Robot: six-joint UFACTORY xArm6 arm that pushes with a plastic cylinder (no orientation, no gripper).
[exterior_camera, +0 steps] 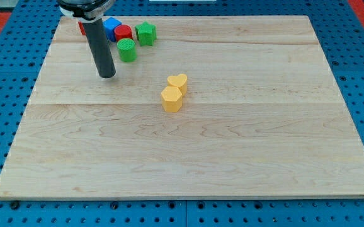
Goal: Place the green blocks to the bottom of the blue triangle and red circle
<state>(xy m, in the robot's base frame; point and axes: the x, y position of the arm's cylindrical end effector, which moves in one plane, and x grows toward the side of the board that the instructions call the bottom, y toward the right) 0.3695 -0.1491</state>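
A green cylinder block [126, 50] sits near the view's top left, just below a red round block [123, 33]. A blue block [111, 27] lies left of the red one, partly behind my rod. A green star-shaped block [145, 33] sits right of the red one. My tip [107, 75] rests on the board, below and left of the green cylinder, a short gap away from it. Another red block [82, 28] shows at the rod's left, mostly hidden.
A yellow heart block [178, 83] and a yellow hexagon block [172, 99] touch each other near the middle of the wooden board [232, 145]. Blue pegboard [358, 75] surrounds the board.
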